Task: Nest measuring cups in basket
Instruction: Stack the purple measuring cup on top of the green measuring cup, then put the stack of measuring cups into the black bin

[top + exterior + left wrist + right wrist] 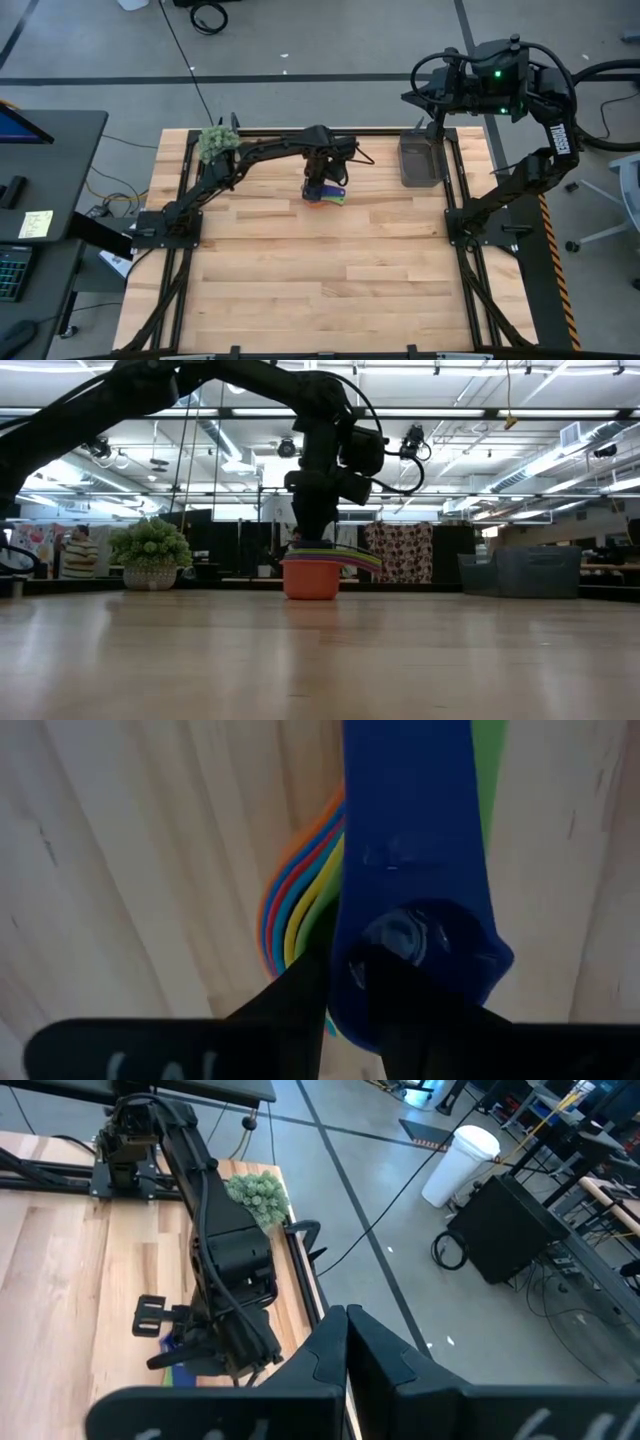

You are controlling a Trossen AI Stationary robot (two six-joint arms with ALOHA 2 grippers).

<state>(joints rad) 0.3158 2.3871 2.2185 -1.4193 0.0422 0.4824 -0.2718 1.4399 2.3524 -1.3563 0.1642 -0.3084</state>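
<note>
A nested stack of measuring cups (326, 196) stands on the table's far middle, the orange cup (310, 579) at the bottom and the handles (352, 559) fanned to one side. A dark blue cup (410, 870) lies on top. My left gripper (322, 183) is above the stack, shut on this blue cup. The dark grey basket (418, 160) stands at the far right with nothing showing in it. My right gripper (346, 1320) is shut and holds nothing, raised high above the table's far right corner. My left gripper holds the dark blue cup by its bowl's wall (338, 982), on the side away from the handle. One finger (410, 995) is inside the bowl and one (295, 1000) outside. The fingers point down from above. The cup sits level in the stack, which rests on the table.
A fuzzy green plant ball (216, 142) sits at the far left corner, beside my left arm. Bare wood lies between the stack and the basket and across the table's near half.
</note>
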